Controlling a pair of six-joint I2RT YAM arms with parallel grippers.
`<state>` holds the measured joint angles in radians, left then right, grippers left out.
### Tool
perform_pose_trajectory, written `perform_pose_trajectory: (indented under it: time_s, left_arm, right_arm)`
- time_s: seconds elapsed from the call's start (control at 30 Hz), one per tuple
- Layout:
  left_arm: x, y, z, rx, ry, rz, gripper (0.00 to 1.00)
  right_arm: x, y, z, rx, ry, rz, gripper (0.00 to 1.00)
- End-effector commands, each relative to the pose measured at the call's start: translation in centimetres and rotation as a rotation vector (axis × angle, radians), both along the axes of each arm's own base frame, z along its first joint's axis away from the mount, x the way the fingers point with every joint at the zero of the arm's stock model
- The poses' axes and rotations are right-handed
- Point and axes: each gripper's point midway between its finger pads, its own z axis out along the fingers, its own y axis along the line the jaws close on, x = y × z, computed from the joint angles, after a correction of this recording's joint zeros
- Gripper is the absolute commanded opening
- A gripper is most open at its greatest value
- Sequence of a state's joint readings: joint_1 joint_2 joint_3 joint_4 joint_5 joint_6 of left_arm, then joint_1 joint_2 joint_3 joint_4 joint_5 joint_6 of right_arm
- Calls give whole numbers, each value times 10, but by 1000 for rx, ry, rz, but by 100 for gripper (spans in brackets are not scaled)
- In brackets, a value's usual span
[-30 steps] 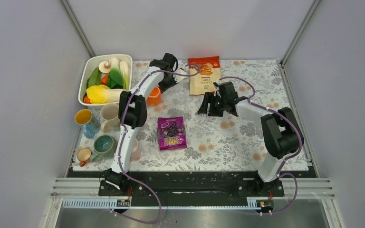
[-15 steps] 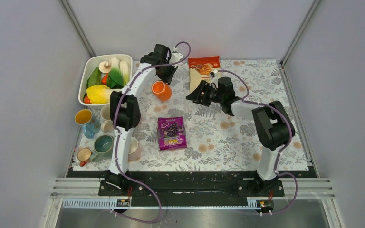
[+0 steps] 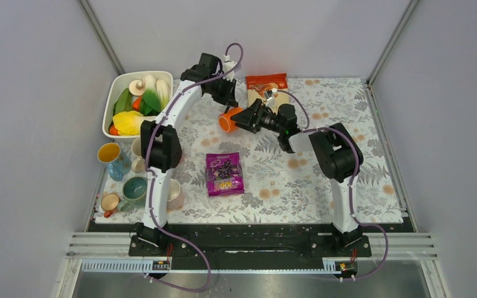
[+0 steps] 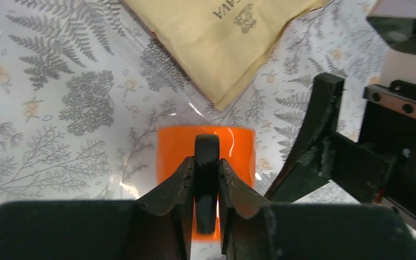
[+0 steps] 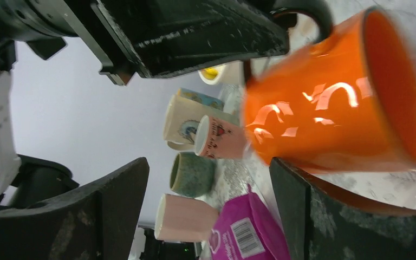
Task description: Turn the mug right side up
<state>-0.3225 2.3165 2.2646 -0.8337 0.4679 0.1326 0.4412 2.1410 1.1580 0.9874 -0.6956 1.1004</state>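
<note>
Over the far middle of the flowered table, the glossy orange ceramic mug has shifted right and now tips onto its side, its black handle pinched by the left gripper; the right gripper has closed in, jaws spread beside the body, so a handover looks near; the tan chip bag crowds just beyond, while the purple snack packet lies nearer, well apart.

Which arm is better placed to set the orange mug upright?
Left. The left tool is shut on the black handle of the orange mug, which hangs tipped sideways. The right tool is open, gripping nothing.
</note>
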Motion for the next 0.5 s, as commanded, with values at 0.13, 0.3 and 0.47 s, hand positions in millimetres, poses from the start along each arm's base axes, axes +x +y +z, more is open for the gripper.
perform_pose_trajectory:
  time_s: [0.13,0.3,0.47]
  left_arm:
    - [1,-15,78,-65,-207,-30,0]
    - [7,0,35,37,-191,-16,0]
    - [8,2,35,59,-231,-56,0]
  right_arm:
    - [4,5,18,22,-69,-6,91]
    - [-6,0,13,-80,-105,16,90]
    - [-15,-15,24,-205,-255,133,89]
